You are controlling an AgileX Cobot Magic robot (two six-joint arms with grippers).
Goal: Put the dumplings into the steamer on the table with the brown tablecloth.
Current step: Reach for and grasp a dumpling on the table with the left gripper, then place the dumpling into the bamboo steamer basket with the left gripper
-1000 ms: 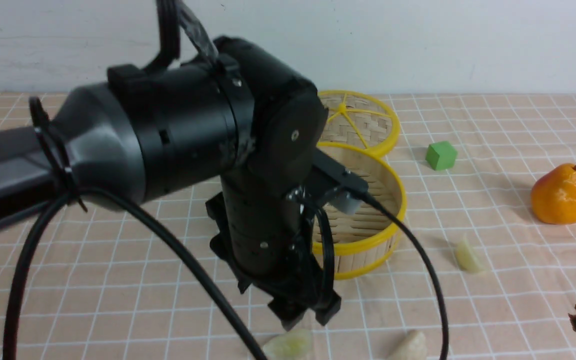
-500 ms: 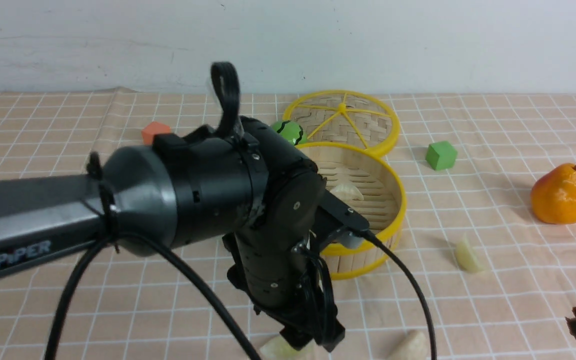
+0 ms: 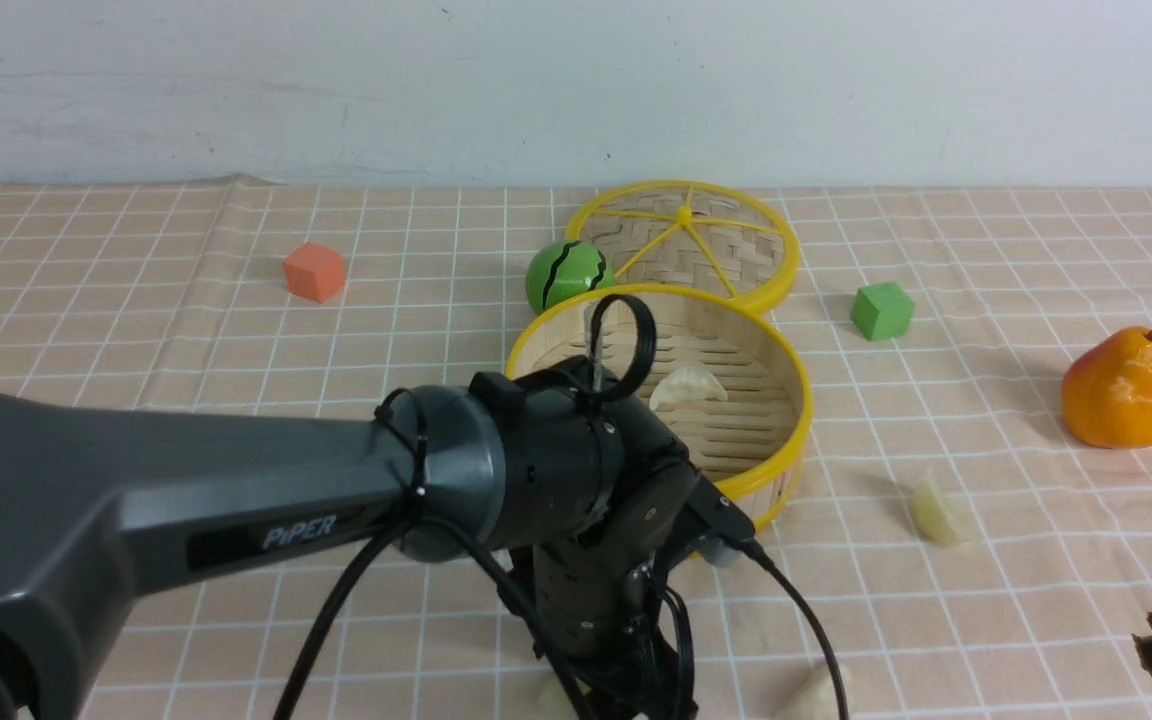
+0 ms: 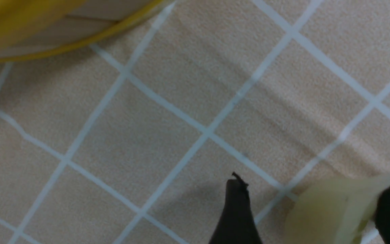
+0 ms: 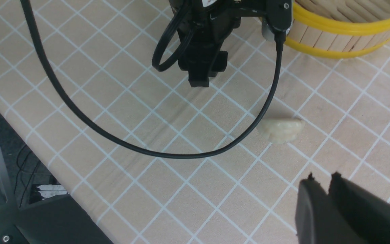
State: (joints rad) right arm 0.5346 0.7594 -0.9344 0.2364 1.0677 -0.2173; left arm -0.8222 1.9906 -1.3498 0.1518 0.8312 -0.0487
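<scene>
Your left arm has sunk toward the table's near edge.

Front view: the left gripper (image 3: 636, 700) hangs just over the near dumpling (image 3: 548, 700). Another dumpling (image 3: 688, 386) already lies in the steamer (image 3: 804, 400).

Left wrist view: its fingers (image 4: 236, 213) stand apart with the near dumpling (image 4: 333, 210) between them, crowding one side, so centre before closing.

Right wrist view: the right gripper (image 5: 322, 179), fingers together, idles near a spare dumpling (image 5: 280, 129), so the left is nearer.

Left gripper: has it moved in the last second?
Yes. In the front view the left gripper has sunk lower against the steamer, whose far rim is no longer hidden.
</scene>
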